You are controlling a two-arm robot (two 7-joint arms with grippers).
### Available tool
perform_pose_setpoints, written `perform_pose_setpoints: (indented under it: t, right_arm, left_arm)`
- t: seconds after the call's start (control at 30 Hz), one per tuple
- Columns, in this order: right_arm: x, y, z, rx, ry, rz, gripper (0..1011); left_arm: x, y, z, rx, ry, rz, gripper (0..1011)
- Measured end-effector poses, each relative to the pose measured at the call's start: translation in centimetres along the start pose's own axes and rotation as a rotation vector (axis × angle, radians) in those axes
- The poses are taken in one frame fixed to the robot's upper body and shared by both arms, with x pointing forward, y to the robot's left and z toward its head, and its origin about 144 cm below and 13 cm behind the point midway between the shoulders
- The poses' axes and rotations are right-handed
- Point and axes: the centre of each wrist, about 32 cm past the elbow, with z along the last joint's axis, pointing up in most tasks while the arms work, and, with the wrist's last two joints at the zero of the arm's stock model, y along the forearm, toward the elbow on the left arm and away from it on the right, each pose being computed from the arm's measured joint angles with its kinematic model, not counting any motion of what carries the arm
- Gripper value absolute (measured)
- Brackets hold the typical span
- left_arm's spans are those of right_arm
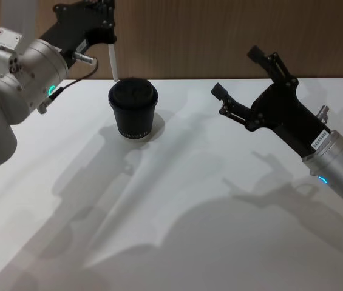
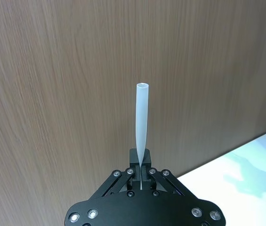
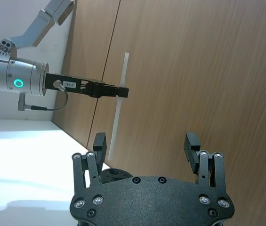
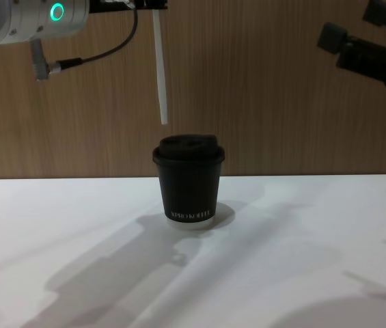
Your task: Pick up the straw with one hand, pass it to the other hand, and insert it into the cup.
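A: Left gripper (image 1: 110, 37), upper left, pinches the straw (image 4: 159, 68) upright above the cup (image 4: 188, 181) at centre; right gripper (image 1: 237, 71) gapes at right.
B: If its tip comes down off-centre, it could buckle or topple the cup.

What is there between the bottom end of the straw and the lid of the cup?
Nothing. In the chest view the straw, shut in the left pincer, ends above the cup, and only bare air separates them.
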Motion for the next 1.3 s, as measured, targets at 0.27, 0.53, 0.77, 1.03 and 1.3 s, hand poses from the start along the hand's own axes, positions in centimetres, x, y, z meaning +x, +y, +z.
perform_pose_setpoints:
  t: [0.27,0.53,0.77,1.03,1.3]
  right_arm:
    - [0.0,0.0,0.0,0.0,0.0,0.0,1001]
    - [0.0,0.0,0.0,0.0,0.0,0.0,1001]
    - [0.0,0.0,0.0,0.0,0.0,0.0,1001]
    - [0.0,0.0,0.0,0.0,0.0,0.0,1001]
    - [0.0,0.0,0.0,0.0,0.0,0.0,1001]
  left_arm:
    - [0.1,-0.2,0.0,0.011,0.008,-0.002,17]
    - [0.0,-0.4,-0.1,0.017,0.005,0.001,17]
    - [-0.1,-0.6,-0.2,0.022,0.0,-0.002,17]
    - [-0.2,-0.9,-0.3,0.025,-0.004,-0.009,17]
    - [-0.2,-1.2,-0.5,0.03,-0.007,-0.009,17]
